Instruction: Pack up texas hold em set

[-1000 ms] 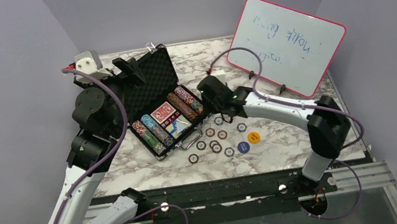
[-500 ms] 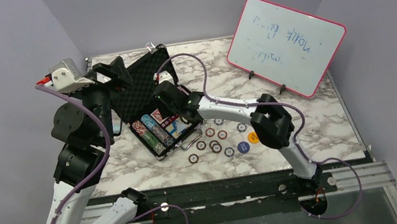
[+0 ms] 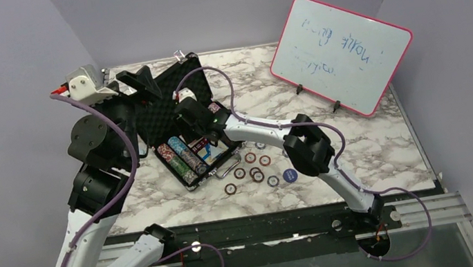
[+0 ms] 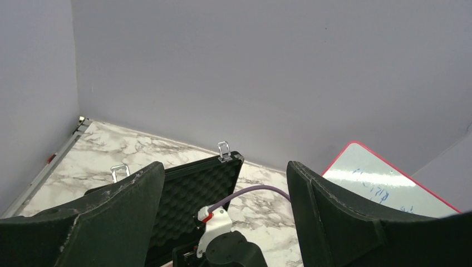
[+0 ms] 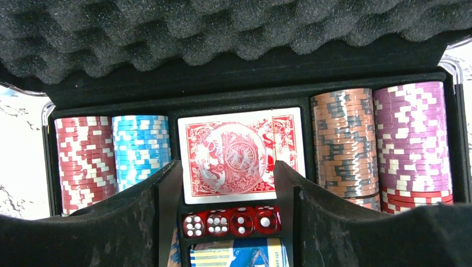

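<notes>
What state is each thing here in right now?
Black foam-lined briefcase: open, lid raised.
Left gripper: open, empty, held high.
Right gripper: open, above the case's red card deck.
Loose round striped chips: flat on marble table, unpacked.
Pink-framed whiteboard: propped up, written on.

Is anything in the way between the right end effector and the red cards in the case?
Nothing visible. The right end effector hangs open directly above the red card deck, and the foam-lined lid stands open behind.
</notes>
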